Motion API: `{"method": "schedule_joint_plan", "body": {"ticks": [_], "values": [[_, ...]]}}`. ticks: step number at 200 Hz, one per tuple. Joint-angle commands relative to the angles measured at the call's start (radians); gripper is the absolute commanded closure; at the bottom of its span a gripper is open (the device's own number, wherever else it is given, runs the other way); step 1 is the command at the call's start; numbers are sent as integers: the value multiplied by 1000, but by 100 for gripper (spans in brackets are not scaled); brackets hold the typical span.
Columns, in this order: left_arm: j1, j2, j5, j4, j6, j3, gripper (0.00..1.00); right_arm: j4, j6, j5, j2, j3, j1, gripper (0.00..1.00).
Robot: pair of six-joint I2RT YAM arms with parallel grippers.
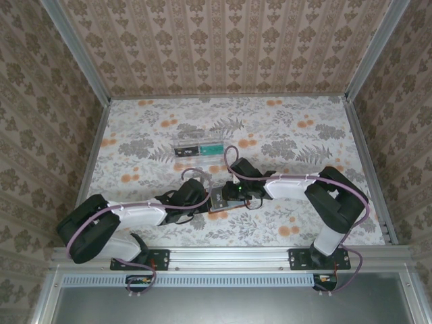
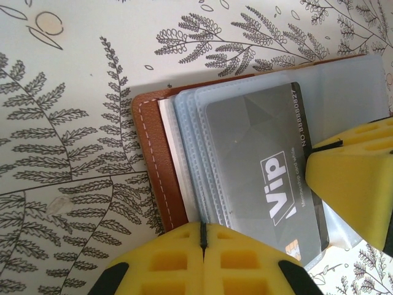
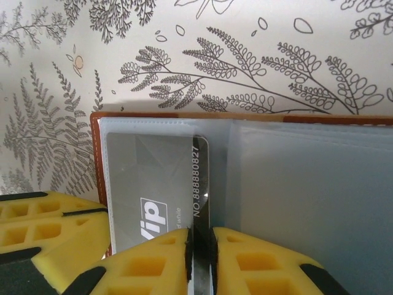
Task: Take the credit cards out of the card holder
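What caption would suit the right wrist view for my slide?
Right fingers straddle the exposed edge of a grey VIP card, partly out of the open card holder on the fern-print table.

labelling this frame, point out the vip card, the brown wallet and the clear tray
vip card (image 2: 252, 147), left wrist view, on its grey face
brown wallet (image 2: 152, 166), left wrist view, on its stitched leather edge
clear tray (image 1: 199, 138), top external view, on its far rim
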Motion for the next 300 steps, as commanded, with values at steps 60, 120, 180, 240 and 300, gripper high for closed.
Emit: {"method": "schedule_joint_plan", "body": {"ticks": [60,120,180,240,300], "values": [[-11,17,-4,-17,-10,25,100,110,53,-132,-3,-69,-45,100],[-9,10,-10,-28,-10,17,100,104,38,-120,-74,-124,-109,100],[-5,-9,-14,-47,-3,22,100,94,16,-126,-105,-154,-154,100],[-6,-123,-41,-158,55,83,100,132,9,-172,-67,-149,-153,97],[-10,6,39,-27,64,133,100,157,10,-179,-45,-152,-154,88]]}}
